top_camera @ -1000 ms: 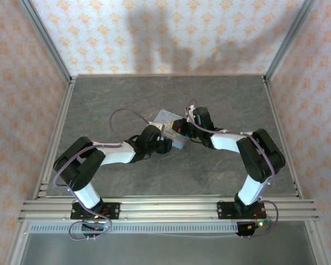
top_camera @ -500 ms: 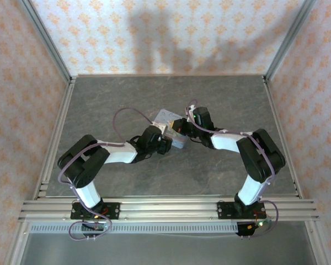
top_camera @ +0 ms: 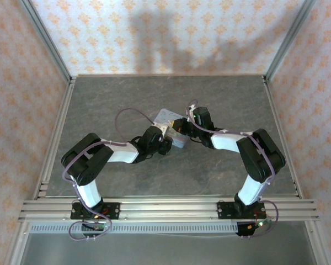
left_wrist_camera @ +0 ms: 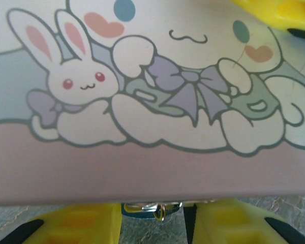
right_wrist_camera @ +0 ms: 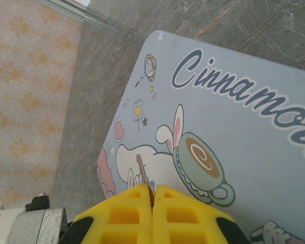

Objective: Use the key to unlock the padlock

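Nearest me, the left gripper (left_wrist_camera: 153, 216) sits low on the worktop (top_camera: 226, 99) against the near wall of the tin (left_wrist_camera: 152, 101). Its jaws are narrow and the padlock (left_wrist_camera: 137, 210) fills the gap between the pads. I read that as a grip, though only a teal edge and some shackle show. Just beyond, over the tin's lid, the right gripper (right_wrist_camera: 152, 192) is pinched tight on the key (right_wrist_camera: 141, 172), a thin sliver poking past its tips. I judge this is step 1, steadying the lock. Next the key must come down to the keyhole, which I cannot see. The tin crowds that approach, and the 2 wrists are close.
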